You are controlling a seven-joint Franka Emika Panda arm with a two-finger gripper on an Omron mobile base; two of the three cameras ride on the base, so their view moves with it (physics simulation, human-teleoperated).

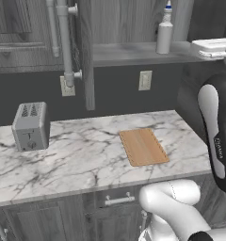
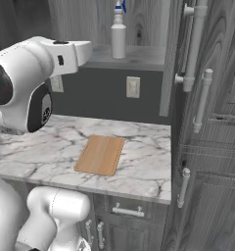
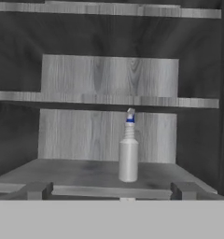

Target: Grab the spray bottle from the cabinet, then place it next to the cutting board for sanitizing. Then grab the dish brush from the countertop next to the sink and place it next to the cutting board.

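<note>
Claw (image 3: 112,190) spread wide before the shelf edge, spray bottle (image 3: 128,156) upright beyond.

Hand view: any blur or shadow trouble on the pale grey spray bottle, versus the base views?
Hand view: soft and dim, pale grey spray bottle still readable, faint dark patch on the grey cabinet shelf beside it. Left base view: evenly lit, light-brown wooden cutting board crisp. Right base view: same, no glare.
</note>
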